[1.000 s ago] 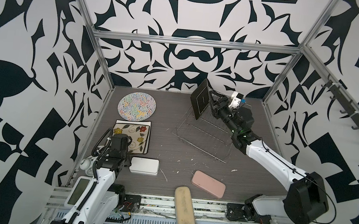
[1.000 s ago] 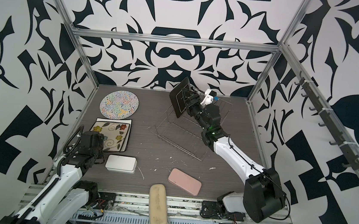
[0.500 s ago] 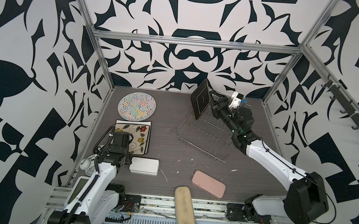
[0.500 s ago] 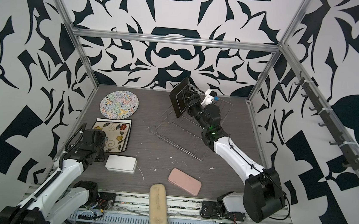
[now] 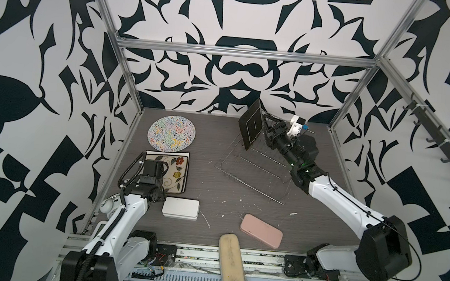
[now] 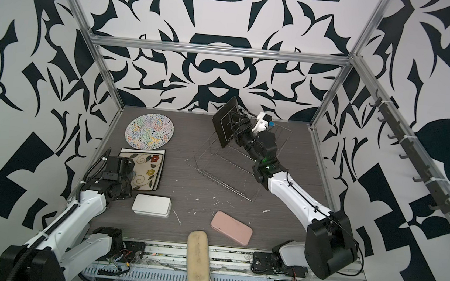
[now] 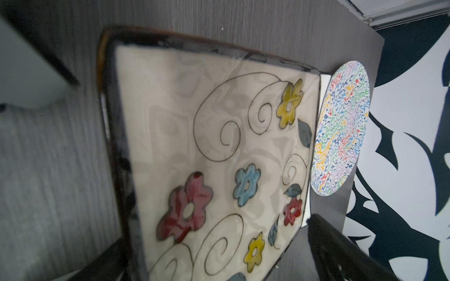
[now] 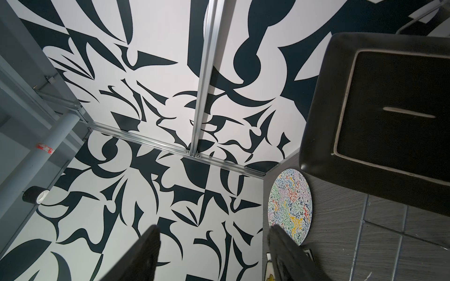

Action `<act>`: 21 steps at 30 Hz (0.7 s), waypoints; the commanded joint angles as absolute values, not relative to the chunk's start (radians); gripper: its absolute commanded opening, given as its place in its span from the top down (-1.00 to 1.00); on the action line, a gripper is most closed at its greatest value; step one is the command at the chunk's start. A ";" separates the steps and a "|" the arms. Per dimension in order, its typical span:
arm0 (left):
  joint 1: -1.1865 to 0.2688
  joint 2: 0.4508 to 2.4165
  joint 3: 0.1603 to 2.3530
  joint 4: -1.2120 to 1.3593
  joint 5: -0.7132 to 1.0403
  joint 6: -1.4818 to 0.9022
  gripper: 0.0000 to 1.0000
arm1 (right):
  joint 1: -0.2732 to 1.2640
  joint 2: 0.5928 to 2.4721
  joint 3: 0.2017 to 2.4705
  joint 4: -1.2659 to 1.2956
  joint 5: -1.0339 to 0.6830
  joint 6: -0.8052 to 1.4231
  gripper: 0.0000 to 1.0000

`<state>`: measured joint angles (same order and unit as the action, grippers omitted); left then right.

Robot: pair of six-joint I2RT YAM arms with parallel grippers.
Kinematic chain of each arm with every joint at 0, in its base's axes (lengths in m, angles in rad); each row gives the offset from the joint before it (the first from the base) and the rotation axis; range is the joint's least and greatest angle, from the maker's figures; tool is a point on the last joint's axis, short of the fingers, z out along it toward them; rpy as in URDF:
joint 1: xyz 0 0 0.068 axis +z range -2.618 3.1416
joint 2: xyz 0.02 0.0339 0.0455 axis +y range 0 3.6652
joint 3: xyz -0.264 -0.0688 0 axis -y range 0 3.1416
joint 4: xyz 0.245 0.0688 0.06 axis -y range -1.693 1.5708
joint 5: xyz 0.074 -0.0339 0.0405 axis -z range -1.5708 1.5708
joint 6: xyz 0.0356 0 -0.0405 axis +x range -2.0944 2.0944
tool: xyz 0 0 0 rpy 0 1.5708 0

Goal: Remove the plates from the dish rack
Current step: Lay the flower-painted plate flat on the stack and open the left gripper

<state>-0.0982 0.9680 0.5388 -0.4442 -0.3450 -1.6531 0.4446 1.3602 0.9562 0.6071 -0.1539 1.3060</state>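
A black square plate point(image 5: 251, 127) point(image 6: 224, 125) point(image 8: 389, 109) stands on edge at the far end of the wire dish rack point(image 5: 247, 185) point(image 6: 223, 172). My right gripper point(image 5: 268, 127) point(image 6: 238, 123) point(image 8: 214, 231) hangs open just beside that plate, with nothing between its fingers. The flowered square plate point(image 5: 175, 174) point(image 6: 147, 171) point(image 7: 207, 146) lies flat at the left, a white edge showing under it. My left gripper point(image 5: 151, 168) point(image 6: 115, 168) point(image 7: 216, 233) is wide open over its left part. The round squiggle plate point(image 5: 171, 133) point(image 6: 149, 131) point(image 7: 341, 129) point(image 8: 289, 206) lies flat beyond it.
A white tin point(image 5: 180, 208) point(image 6: 151, 206) lies right beside my left arm's wrist. A pink case point(image 5: 261, 230) lies near the front and a beige case point(image 5: 231, 263) rests across the front rail. Frame posts and patterned walls close in three sides.
My left gripper's jaws have spread wider and it has shifted a little toward the far side over the flowered plate. The right arm and the black plate have not moved.
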 commanded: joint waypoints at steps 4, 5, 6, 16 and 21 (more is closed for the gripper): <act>-0.097 0.993 0.595 -0.439 -0.329 -1.652 -0.99 | 0.439 1.305 0.953 0.647 -0.158 1.295 -0.47; -0.097 0.995 0.597 -0.439 -0.327 -1.652 -0.99 | 0.439 1.304 0.952 0.647 -0.155 1.295 -0.47; -0.097 0.996 0.596 -0.438 -0.326 -1.652 -0.99 | 0.438 1.305 0.952 0.646 -0.156 1.295 -0.47; -0.097 1.039 0.630 -0.451 -0.308 -1.646 -0.99 | 0.436 1.297 0.945 0.647 -0.155 1.295 -0.47; -0.097 1.063 0.655 -0.475 -0.305 -1.646 -0.99 | 0.434 1.292 0.943 0.647 -0.153 1.295 -0.46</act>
<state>-0.0982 1.0580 0.6037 -0.4847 -0.3012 -1.6516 0.4385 1.3354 0.9531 0.6025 -0.1535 1.3060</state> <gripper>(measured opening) 0.994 0.734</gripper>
